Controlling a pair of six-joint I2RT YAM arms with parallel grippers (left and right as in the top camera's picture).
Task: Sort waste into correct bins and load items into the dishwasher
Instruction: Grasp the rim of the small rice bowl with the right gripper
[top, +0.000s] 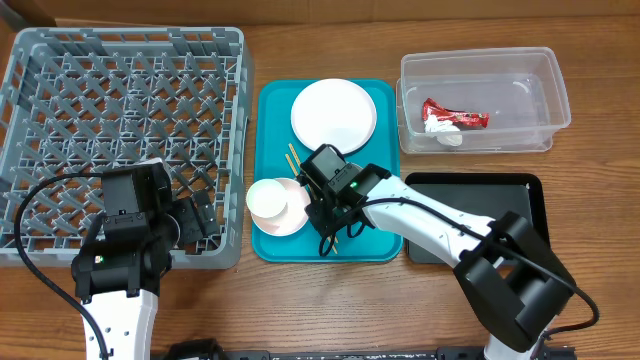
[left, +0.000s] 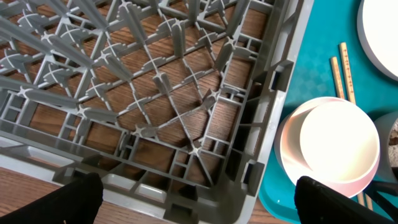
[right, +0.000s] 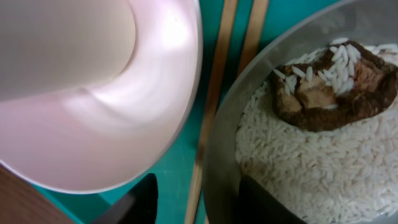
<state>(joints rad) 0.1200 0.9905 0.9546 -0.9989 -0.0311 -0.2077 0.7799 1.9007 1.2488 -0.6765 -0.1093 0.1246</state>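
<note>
**A:** Why is the right gripper (right: 199, 208) so low at centre frame?

**B:** Its half-open jaws straddle the rim of the grey-green bowl (right: 219, 137). One finger is over the rice (right: 298, 162), and nothing is gripped yet. It's probably meant for the black tray (top: 530, 195).

**A:** And the left gripper (left: 199, 202)?

**B:** Wide open and empty, over the rack (top: 120, 90) at lower left. The wooden table (top: 300, 300) is plain, and no room shows.

Left arm (top: 125, 320), 7 o'clock: white tube link, blocky black joints, small green LED (top: 98, 260), thin black cable (top: 17, 235) looping off at 9 o'clock. Right arm (top: 430, 220), 5 o'clock: same white link, black joints, green light, black cable. Left fingers (left: 336, 202) matte black.
</note>
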